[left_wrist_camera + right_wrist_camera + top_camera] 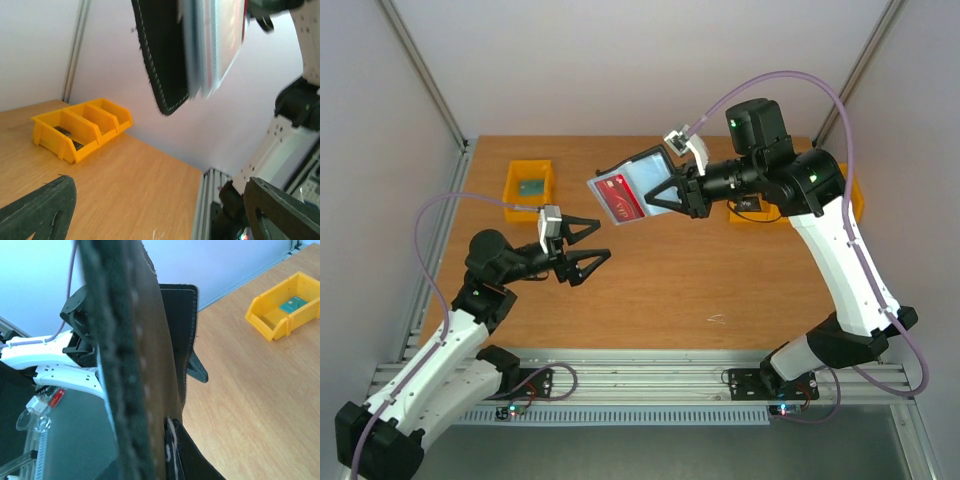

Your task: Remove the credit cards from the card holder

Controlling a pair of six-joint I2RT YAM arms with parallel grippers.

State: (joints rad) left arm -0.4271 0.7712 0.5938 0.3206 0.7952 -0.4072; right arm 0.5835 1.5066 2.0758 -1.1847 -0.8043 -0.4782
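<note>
My right gripper [678, 195] is shut on the black card holder [642, 180] and holds it open in the air above the middle of the table. A red credit card [620, 203] with pale marks shows in its blue-grey inner pocket. The dark card is hidden. In the right wrist view the card holder [135, 365] is edge-on between my right gripper's [165, 445] jaws. My left gripper [588, 245] is open and empty, just below and left of the holder, apart from it. In the left wrist view the holder [162, 60] and red card [232, 30] hang above my left gripper [160, 215].
A yellow bin [528, 188] with a greenish item stands at the back left. A second yellow bin [752, 210], with compartments, stands at the back right, partly behind my right arm; it also shows in the left wrist view [80, 127]. Grey walls enclose the table.
</note>
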